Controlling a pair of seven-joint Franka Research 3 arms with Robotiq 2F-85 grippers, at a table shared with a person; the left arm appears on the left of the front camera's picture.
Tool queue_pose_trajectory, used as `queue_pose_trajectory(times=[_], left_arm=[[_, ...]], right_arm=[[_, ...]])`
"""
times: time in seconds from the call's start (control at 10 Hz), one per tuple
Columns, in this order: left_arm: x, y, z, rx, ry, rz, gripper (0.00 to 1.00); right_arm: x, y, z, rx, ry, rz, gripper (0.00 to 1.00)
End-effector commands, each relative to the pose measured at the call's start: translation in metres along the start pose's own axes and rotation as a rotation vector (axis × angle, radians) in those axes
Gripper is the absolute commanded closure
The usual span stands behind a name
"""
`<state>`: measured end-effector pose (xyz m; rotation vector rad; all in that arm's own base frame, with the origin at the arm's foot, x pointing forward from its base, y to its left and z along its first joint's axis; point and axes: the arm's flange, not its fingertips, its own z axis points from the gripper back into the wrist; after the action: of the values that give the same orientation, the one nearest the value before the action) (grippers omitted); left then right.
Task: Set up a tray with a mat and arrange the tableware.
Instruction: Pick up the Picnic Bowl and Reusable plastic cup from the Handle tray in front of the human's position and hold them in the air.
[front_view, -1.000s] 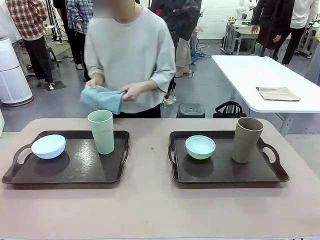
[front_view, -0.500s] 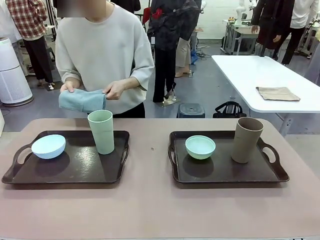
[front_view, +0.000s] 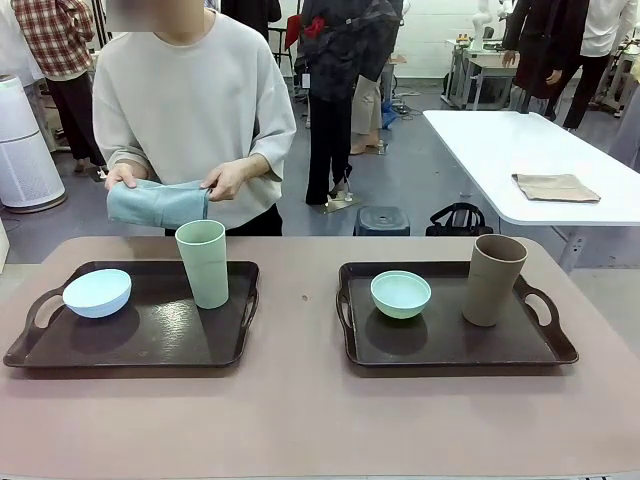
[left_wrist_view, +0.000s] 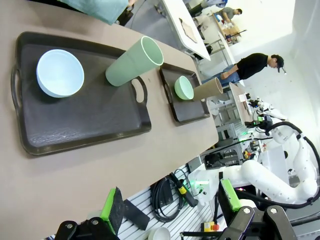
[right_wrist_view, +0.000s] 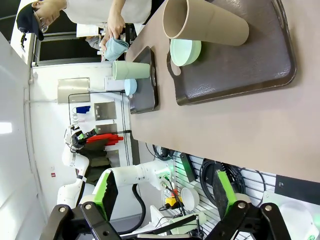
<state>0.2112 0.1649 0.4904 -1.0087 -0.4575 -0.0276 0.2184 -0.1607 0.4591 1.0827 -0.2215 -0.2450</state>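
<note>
Two dark trays on the table, left tray (front_view: 130, 362) and right tray (front_view: 440, 350). The person holds the folded mat (front_view: 158, 203) just behind the left one. For it to lie flat, I'd clear that tray first: the pale green tumbler (front_view: 203, 263), gripped low, then the pale blue bowl (front_view: 97, 292). The tan tumbler (front_view: 494, 279) and mint bowl (front_view: 401, 294) wait on the right tray. The left gripper (left_wrist_view: 170, 197) and right gripper (right_wrist_view: 165, 187) gape wide, empty.

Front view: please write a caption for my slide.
Left tray holds blue bowl and green tumbler, right tray mint bowl and tan tumbler; person holds folded cloth.
</note>
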Motion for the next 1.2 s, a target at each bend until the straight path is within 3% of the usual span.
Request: queue_pose_trajectory(times=[0.0,1.1], left_arm=[[0.0003,0.0009,0.0004,-0.020,-0.011,-0.021,0.00],[0.0003,0.0009,0.0004,-0.020,-0.011,-0.021,0.00]], right_arm=[[0.0025,-0.0002,0.0004,0.031,-0.006,0.013,0.00],[0.0025,-0.0002,0.0004,0.031,-0.006,0.013,0.00]])
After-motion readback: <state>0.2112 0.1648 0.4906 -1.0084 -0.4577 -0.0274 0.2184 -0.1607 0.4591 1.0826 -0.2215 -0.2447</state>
